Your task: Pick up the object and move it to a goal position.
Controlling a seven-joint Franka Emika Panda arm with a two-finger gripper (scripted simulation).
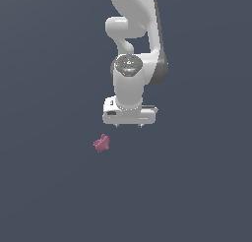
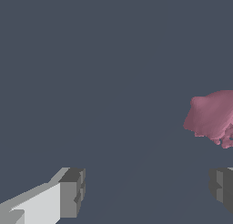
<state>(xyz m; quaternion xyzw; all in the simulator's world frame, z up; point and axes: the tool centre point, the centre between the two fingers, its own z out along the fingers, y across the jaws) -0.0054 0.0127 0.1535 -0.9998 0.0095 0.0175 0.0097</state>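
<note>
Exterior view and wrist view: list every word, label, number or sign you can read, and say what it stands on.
None can be read in either view.
The ring on the arm bears small coloured marks, too blurred to read.
The pink piece, the gripper and the floor carry no writing.

exterior view high and distant, facing the arm; wrist view close behind the hand, both sharing the object.

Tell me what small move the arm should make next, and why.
Probably shift the gripper toward the exterior view's left and nearer the camera, above the pink piece. Its jaws are open with nothing between them, and the piece lies off to one side.
</note>
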